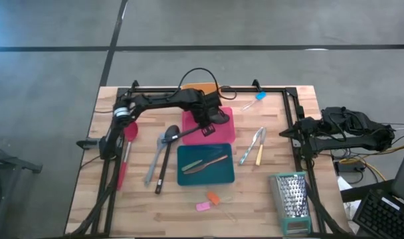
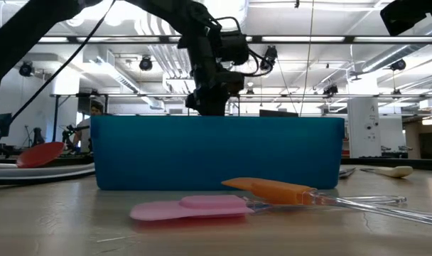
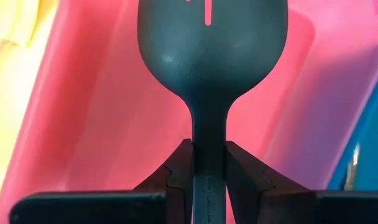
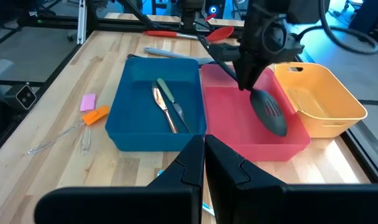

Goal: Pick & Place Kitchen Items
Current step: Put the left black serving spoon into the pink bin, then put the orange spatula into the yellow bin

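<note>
The left gripper is clamping the neck of a black slotted spoon over the pink tray; it looks light, stiff and probably smooth.

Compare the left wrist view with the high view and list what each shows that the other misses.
Only the left wrist view shows the left gripper pinching the neck of the black slotted spoon, with a slot in its bowl visible.

Only the high view shows the right gripper parked at the table's right edge, the box grater, the teal tray, the red spatula and the two knives beside the trays.

Both show the spoon held over the pink tray, and the orange tray beside it.
</note>
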Tool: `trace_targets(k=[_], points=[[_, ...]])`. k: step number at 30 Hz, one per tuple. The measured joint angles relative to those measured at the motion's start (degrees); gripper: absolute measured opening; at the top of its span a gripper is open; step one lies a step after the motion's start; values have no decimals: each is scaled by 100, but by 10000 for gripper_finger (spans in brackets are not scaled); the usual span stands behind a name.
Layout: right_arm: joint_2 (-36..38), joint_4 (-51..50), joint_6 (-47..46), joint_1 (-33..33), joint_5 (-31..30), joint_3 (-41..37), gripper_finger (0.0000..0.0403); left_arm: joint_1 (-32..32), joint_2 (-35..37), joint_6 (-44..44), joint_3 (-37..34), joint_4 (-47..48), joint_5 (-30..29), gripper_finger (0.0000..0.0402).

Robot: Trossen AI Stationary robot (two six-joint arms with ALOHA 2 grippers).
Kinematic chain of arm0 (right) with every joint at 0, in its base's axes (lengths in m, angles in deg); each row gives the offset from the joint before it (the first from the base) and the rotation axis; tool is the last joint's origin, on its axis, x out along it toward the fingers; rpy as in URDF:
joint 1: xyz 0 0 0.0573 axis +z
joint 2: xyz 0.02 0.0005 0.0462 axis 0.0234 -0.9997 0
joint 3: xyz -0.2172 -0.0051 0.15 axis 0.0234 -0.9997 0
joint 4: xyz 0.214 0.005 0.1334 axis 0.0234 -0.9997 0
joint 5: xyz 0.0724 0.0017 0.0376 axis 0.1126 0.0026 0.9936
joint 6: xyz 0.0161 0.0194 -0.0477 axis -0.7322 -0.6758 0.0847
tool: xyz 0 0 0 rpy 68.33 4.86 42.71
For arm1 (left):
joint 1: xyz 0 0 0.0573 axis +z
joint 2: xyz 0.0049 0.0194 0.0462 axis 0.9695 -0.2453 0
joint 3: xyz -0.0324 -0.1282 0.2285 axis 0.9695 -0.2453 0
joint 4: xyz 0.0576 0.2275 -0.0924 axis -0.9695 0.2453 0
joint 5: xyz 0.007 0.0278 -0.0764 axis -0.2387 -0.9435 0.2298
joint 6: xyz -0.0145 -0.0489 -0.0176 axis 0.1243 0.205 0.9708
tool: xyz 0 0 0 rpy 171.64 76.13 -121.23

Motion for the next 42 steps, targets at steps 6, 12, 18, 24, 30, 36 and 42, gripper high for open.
trace_targets(k=[6, 12, 18, 24, 30, 36, 42], points=[[0, 0, 3, -1, 0, 0, 8, 78, -258, -81, 279, 87, 4, 66], [0, 1, 7, 0, 0, 0, 8, 150, -427, -96, 330, 393, -7, 66], [0, 1, 11, 0, -1, 0, 9, 148, -528, -100, 315, 502, -1, 66], [0, 2, 11, 0, -2, 0, 9, 148, -500, -171, 313, 543, -5, 124], [0, 1, 10, -1, -1, 0, 8, 148, -488, -193, 580, 693, -5, 196], [0, -1, 0, 0, 0, 0, 9, 148, -482, -209, 1220, 1222, -7, 215], [0, 0, 0, 0, 0, 0, 8, 94, -463, 29, 2047, 2352, -13, 217]])
